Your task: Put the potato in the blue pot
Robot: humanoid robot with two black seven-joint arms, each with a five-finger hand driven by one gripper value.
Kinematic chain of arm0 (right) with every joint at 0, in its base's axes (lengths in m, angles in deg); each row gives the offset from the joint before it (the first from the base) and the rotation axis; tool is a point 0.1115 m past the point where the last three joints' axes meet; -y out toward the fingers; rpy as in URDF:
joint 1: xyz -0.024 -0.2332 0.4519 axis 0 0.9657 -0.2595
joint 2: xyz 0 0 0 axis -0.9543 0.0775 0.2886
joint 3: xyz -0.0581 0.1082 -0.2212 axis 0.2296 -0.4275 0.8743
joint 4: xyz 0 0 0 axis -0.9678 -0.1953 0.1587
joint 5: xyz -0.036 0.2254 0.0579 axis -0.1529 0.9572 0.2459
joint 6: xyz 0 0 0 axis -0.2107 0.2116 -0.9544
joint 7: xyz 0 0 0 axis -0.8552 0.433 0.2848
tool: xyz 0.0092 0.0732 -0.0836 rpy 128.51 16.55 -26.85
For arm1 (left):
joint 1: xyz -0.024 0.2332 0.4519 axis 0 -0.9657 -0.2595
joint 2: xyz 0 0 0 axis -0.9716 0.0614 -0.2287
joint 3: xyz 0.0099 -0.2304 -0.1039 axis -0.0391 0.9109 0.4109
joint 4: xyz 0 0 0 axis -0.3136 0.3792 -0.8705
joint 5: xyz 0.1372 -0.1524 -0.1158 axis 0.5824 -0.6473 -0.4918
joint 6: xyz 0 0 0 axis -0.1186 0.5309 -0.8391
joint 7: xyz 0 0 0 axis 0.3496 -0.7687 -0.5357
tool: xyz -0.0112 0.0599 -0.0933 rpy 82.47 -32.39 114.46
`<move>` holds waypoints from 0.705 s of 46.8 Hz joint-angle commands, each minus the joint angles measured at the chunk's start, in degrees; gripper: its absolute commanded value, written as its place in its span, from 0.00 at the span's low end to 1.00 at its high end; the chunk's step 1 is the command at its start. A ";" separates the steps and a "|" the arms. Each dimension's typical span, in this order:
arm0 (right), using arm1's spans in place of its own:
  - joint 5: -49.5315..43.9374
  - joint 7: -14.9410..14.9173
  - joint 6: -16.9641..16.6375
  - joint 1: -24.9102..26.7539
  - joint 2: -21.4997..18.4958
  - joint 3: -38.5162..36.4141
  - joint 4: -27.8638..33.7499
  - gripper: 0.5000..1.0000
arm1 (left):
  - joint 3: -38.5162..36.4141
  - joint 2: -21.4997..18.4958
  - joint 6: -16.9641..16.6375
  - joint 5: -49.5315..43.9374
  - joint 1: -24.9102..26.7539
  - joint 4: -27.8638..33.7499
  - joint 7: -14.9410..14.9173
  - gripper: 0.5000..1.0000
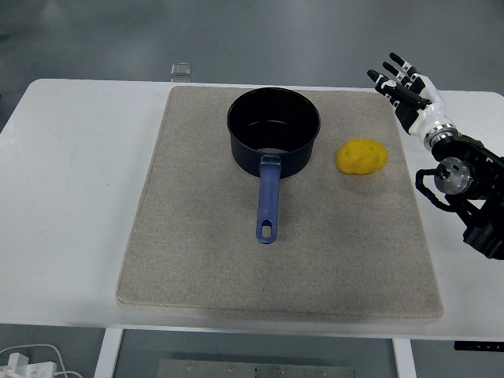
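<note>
A yellow potato (362, 156) lies on the grey mat (197, 260), to the right of the blue pot (273, 130). The pot stands upright at the mat's far middle, empty, with its blue handle (268, 206) pointing toward the near edge. My right hand (403, 85) is above the table's far right, up and to the right of the potato, its fingers spread and holding nothing. It does not touch the potato. My left arm is out of view.
The white table (71, 197) extends around the mat. A small clear object (181, 70) sits at the table's far edge, left of the pot. My right forearm (468, 189) hangs over the table's right side.
</note>
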 commanded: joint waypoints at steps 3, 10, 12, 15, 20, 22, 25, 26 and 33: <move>-3.26 0.00 -2.72 1.40 2.94 -0.01 -3.05 0.85 | 0.01 0.00 0.00 -0.08 -0.04 0.08 0.00 1.00; -7.21 -0.61 -5.97 4.21 9.00 -0.01 -11.40 0.85 | 0.01 0.00 0.00 -0.08 -0.04 -0.01 0.00 1.00; -9.15 -1.22 -6.59 4.65 10.15 -0.01 -12.98 0.85 | 0.01 0.00 0.00 -0.08 0.04 -0.10 0.00 1.00; -12.31 -1.84 -7.03 4.74 11.21 -0.01 -15.00 0.85 | 0.01 0.00 0.00 -0.08 0.04 -0.10 0.00 1.00; -18.72 -2.28 -7.30 5.18 12.52 0.00 -16.50 0.85 | -0.08 0.00 0.00 -0.08 0.04 -0.01 0.00 1.00; -21.80 -3.33 -7.30 5.35 12.79 -0.01 -16.85 0.85 | -0.08 0.00 0.00 -0.08 0.04 -0.01 0.00 1.00; -25.84 -5.18 -7.30 5.44 12.88 -0.01 -17.29 0.85 | 0.01 0.00 0.00 -0.08 0.04 0.08 0.00 1.00; -26.90 -5.53 -7.30 5.53 12.88 0.08 -17.47 0.85 | 0.01 0.00 0.00 -0.08 0.04 0.08 0.00 1.00; -31.56 -6.94 -7.12 5.53 12.97 0.08 -17.82 0.84 | 0.01 0.00 0.00 -0.08 -0.04 -0.10 0.00 1.00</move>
